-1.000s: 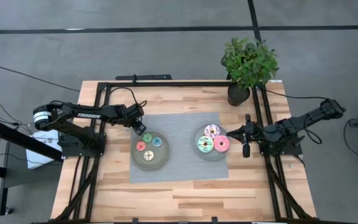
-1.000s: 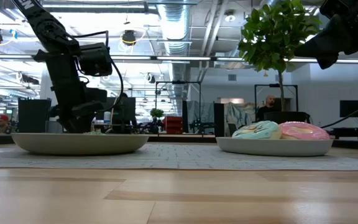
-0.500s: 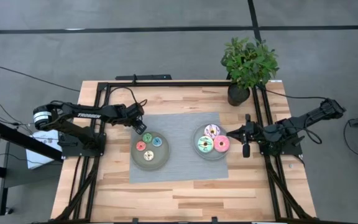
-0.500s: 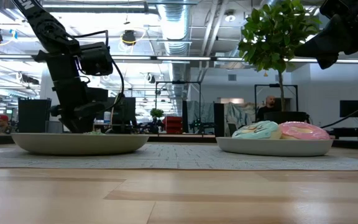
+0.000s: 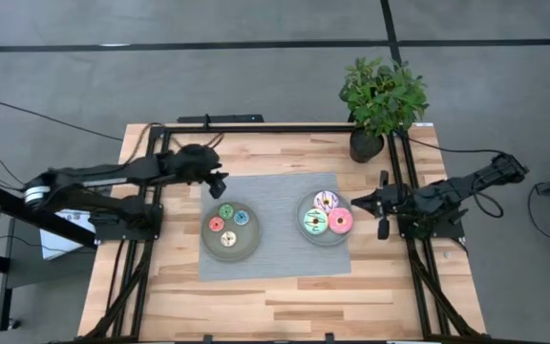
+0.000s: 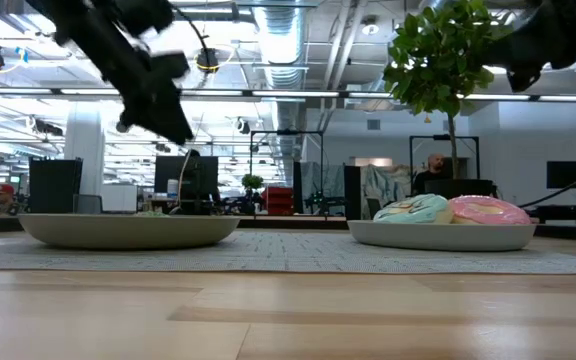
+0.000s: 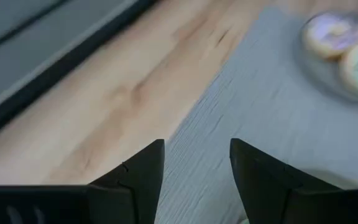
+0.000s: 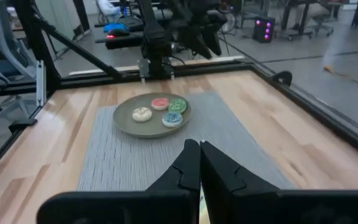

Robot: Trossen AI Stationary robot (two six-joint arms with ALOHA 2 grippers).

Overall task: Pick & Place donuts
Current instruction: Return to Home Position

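Note:
Four small donuts, green (image 5: 225, 211), blue (image 5: 242, 217), red (image 5: 216, 224) and tan (image 5: 227, 239), lie on the left grey plate (image 5: 246, 247). Three large donuts, white-lilac (image 5: 326, 201), mint-green (image 5: 314, 222) and pink (image 5: 340, 222), lie on the right plate (image 5: 325, 240). My left gripper (image 5: 218, 184) hangs open and holds nothing, raised beyond the left plate's far left rim; its wrist view shows its gripper (image 7: 196, 155) over the mat. My right gripper (image 5: 354, 202) is shut with nothing in it, at the right plate's right side; its wrist view shows it (image 8: 199, 148) pointing toward the left plate (image 8: 124, 122).
Both plates stand on a grey mat (image 5: 277, 196) in the middle of the wooden table. A potted plant (image 5: 382, 96) stands at the far right corner. A black frame (image 5: 256, 127) runs along the table's edges. People and equipment show in the room behind.
My left gripper has risen from just above the left plate's far rim and drawn back a little toward the table's far edge, tipping to a shallower slant. It has stayed open with nothing in it. The donuts have not moved.

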